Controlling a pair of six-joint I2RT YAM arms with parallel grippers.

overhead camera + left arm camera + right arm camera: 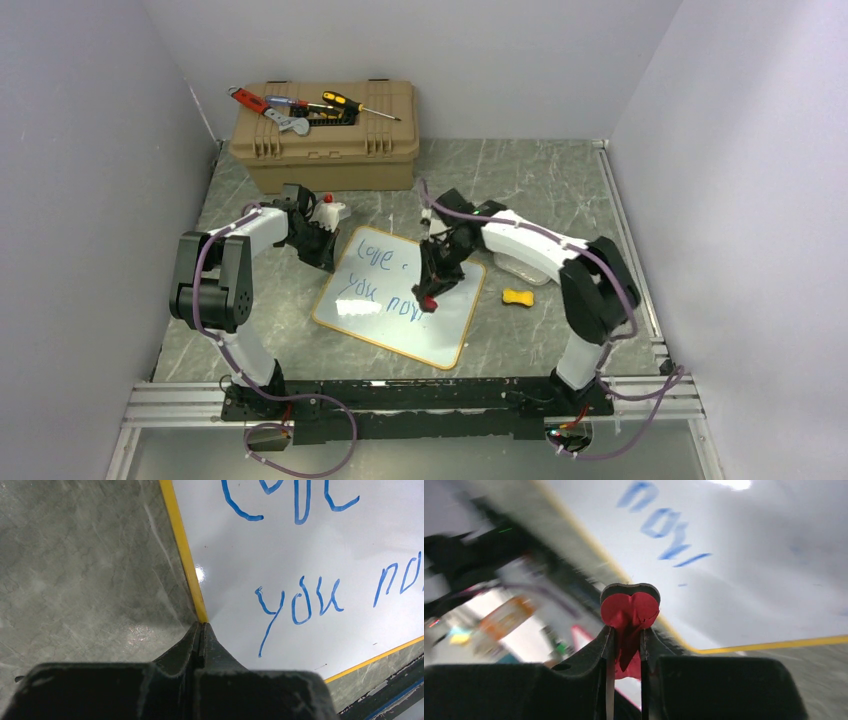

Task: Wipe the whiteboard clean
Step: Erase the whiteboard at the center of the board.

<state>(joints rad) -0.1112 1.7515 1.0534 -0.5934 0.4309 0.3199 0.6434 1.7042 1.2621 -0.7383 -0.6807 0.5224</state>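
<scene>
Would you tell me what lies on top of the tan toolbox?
Hand tools lie on the toolbox lid: a yellow-handled screwdriver, a red-handled tool, a silver wrench. The shut lid hides its inside.

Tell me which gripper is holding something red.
The right gripper: it clamps a red heart-shaped piece over the whiteboard. The left gripper is shut on nothing, tips at the board's yellow edge.

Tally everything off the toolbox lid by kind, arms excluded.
Whiteboard: 1
Toolbox: 1
Red heart eraser: 1
Yellow block: 1
White items, kind unclear: 2
Total: 6
</scene>
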